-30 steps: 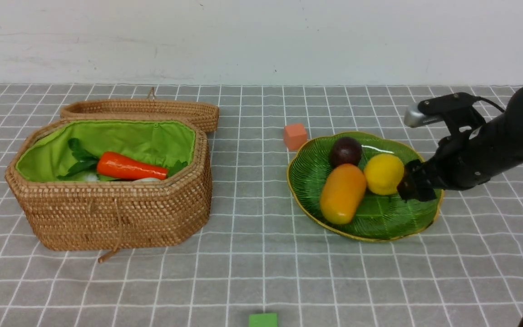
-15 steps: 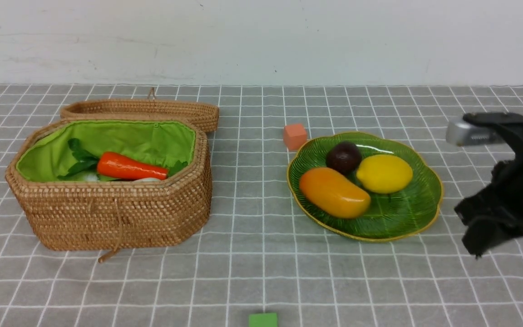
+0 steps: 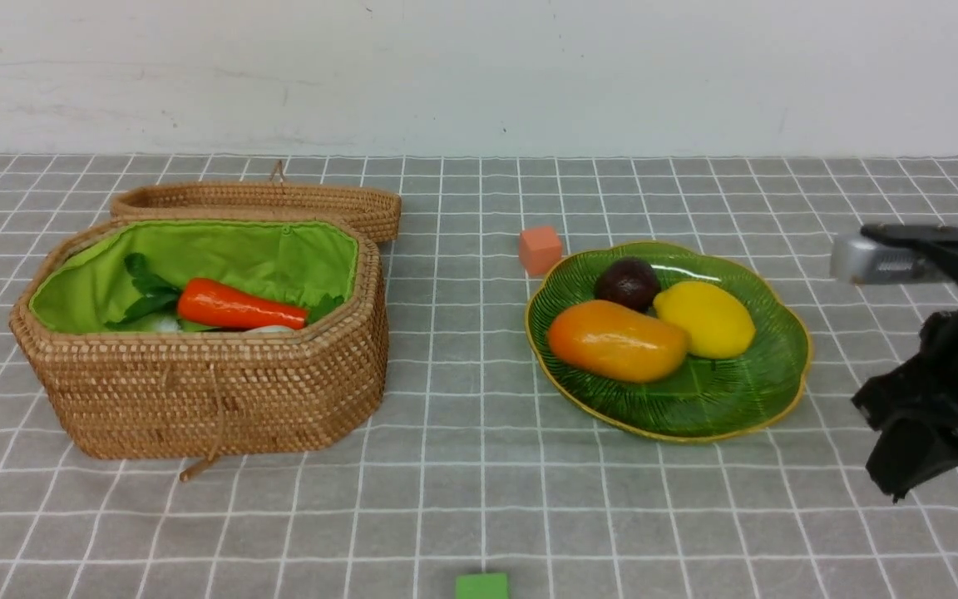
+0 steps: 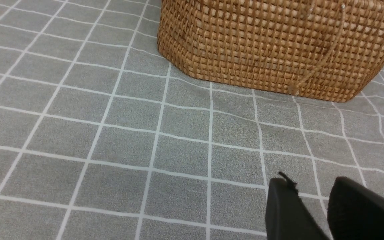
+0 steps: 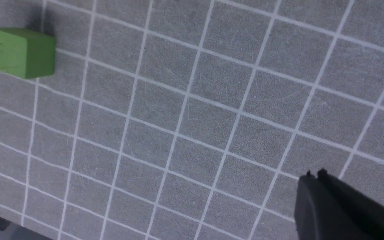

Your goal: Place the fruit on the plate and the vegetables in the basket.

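Note:
The green leaf plate (image 3: 745,391) holds the maroon ball (image 3: 628,283), the lemon (image 3: 704,319) and the mango (image 3: 616,340). The woven basket (image 3: 213,391) holds the carrot (image 3: 238,307) with its leaves; only a sliver of the white radish (image 3: 267,329) shows beside it. My right gripper (image 3: 891,487) is shut and empty, right of the plate and clear of it; in the right wrist view (image 5: 315,173) it points down at bare cloth. My left gripper (image 4: 312,181) is open and empty over the cloth in front of the basket (image 4: 278,46); it is out of the front view.
The basket's shallow lid (image 3: 263,204) lies behind it. A small orange cube (image 3: 540,249) sits just behind the plate's left rim. A small green cube (image 3: 481,586) sits at the near edge, also in the right wrist view (image 5: 23,52). Grey checked cloth covers the table.
My right gripper has pulled back from the lemon on the plate, moving right and toward me. The mango rolled to lie crosswise, and the lemon and maroon ball shifted a little.

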